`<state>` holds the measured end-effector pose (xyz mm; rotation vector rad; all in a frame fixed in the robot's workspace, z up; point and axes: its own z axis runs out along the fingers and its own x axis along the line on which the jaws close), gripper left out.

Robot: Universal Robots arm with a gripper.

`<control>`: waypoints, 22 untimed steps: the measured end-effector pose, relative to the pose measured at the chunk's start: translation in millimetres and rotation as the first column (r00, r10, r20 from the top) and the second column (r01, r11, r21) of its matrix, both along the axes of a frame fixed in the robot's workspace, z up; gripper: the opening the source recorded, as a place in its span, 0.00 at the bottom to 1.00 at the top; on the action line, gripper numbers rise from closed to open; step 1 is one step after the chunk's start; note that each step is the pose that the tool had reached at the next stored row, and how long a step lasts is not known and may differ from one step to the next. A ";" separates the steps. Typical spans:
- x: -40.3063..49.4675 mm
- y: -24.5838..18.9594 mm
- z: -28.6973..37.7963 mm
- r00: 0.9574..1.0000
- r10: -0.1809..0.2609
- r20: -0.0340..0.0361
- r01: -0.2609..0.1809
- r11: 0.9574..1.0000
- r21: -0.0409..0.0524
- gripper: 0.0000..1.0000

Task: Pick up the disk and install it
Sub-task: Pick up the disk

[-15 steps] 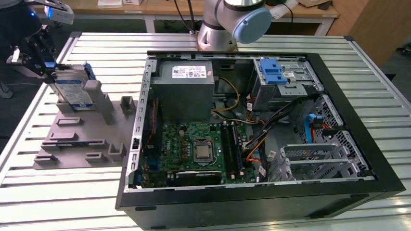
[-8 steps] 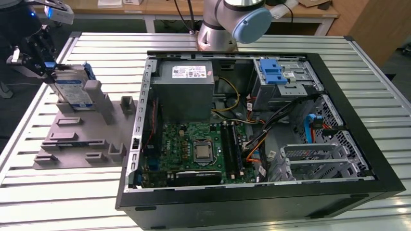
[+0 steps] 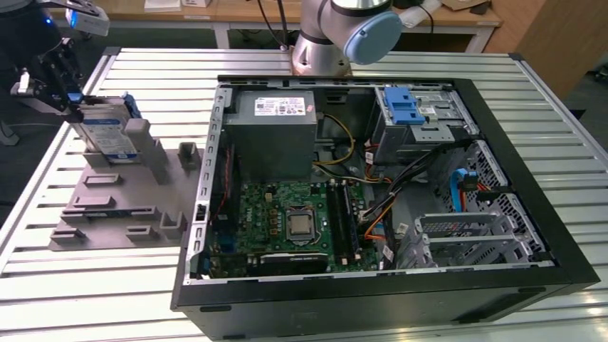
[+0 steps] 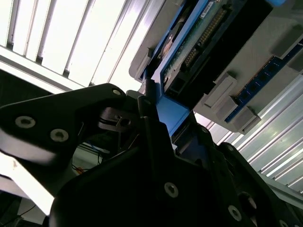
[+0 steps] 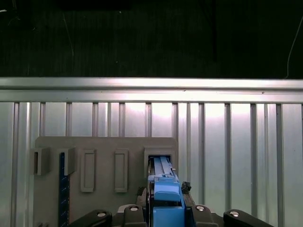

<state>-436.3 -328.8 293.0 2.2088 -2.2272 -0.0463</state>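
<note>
The disk [image 3: 107, 132], a silver drive with a white-and-blue label in a blue carrier, stands upright in a slot of the grey holder block [image 3: 124, 206] at the exterior view's left. My gripper [image 3: 76, 107] sits at its upper end, shut on the blue end tab. In the first wrist view the blue tab of the disk [image 5: 165, 189] lies between my fingers at the gripper [image 5: 165, 210], above the holder block [image 5: 104, 146]. In the second wrist view the disk [image 4: 199, 42] runs away from the gripper [image 4: 165, 116], which clamps the blue tab.
An open black computer case [image 3: 380, 303] lies on the slatted metal table [image 3: 95, 285]. Inside it are a grey power supply [image 3: 273, 135], a green motherboard [image 3: 295, 221] and a grey drive cage with a blue latch [image 3: 404, 107]. The arm's base [image 3: 328, 43] stands behind the case.
</note>
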 end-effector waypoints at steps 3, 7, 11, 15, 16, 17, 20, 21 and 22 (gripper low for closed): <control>0.0 0.0 0.0 1.000 0.001 0.000 -0.001 1.000 0.000 0.36; 0.0 0.0 0.0 1.000 0.001 0.000 -0.001 1.000 0.000 0.36; 0.0 0.0 0.2 1.000 0.001 0.000 -0.001 1.000 0.000 0.36; 0.0 0.0 2.9 1.000 0.001 0.000 -0.001 1.000 0.000 0.36; 0.0 0.0 4.0 1.000 0.001 0.000 -0.001 1.000 0.000 0.36; 0.0 0.0 8.3 1.000 0.001 0.000 -0.001 1.000 0.000 0.36; 0.0 0.0 14.4 1.000 0.001 0.000 -0.001 1.000 0.000 0.36; 0.0 0.0 15.8 1.000 0.001 0.000 -0.001 1.000 0.000 0.36; 0.0 0.0 17.2 1.000 0.001 0.000 -0.001 1.000 0.000 0.36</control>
